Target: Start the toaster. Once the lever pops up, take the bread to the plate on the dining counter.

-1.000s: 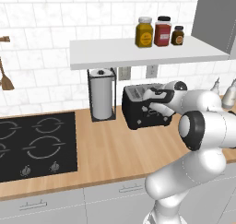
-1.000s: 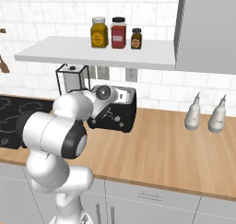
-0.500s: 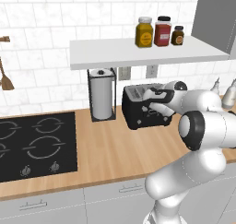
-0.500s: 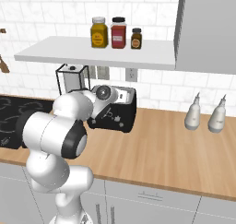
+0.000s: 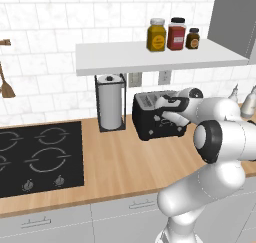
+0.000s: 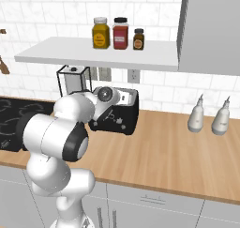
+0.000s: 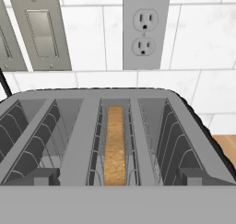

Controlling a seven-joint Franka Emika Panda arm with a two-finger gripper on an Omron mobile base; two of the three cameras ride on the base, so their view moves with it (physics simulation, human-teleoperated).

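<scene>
With bread (image 7: 114, 144) sitting edge-up in toaster (image 5: 152, 116) slot on the worktop: lever apparently not yet pressed, carry to plate all remaining. Gripper (image 5: 165, 118) empty, fingers wide, close before toaster front.

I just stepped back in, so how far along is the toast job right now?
Early. The bread sits down in one slot of the toaster. The gripper hangs open at the toaster's front, holding nothing; whether the lever has been pressed I cannot tell. Left: the pop-up, lifting the slice out, and carrying it to the plate.
</scene>
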